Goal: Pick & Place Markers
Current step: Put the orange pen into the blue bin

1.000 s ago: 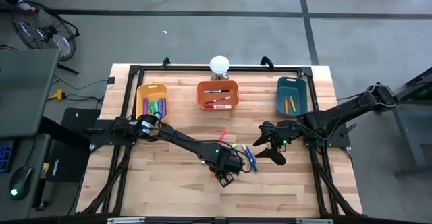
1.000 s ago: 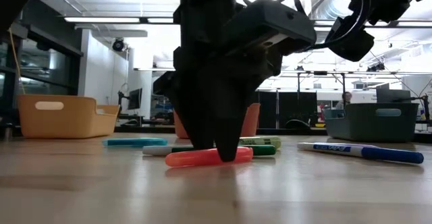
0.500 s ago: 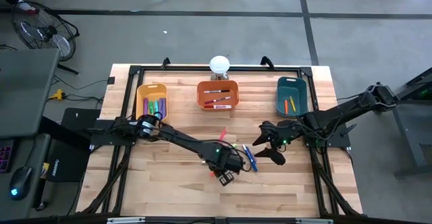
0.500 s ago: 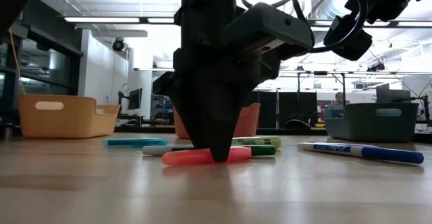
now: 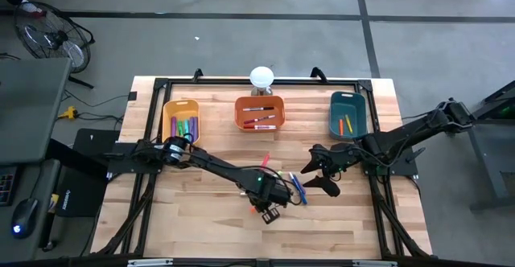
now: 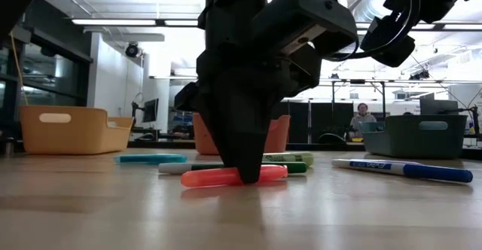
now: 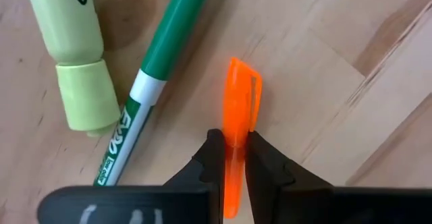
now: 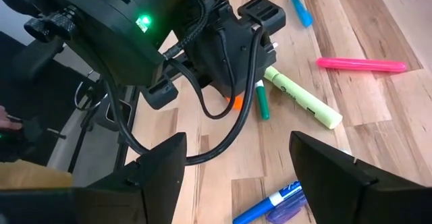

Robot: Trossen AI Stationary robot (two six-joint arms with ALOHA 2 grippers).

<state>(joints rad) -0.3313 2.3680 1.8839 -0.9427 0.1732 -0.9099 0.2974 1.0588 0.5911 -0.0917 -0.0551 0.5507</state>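
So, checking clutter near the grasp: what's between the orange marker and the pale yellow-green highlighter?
The green marker, seen in the left wrist view.

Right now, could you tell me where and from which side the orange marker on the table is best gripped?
Grip the orange marker across its slim barrel, from straight above: it lies flat on the table with both long sides clear. The left gripper already pinches it that way.

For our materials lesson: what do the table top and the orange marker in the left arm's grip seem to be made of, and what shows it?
Table top: apparently wood, smooth pale planks with visible grain and seams.
Orange marker: probably plastic, with a glossy, slightly translucent fluorescent body; the left end effector is closed on it.
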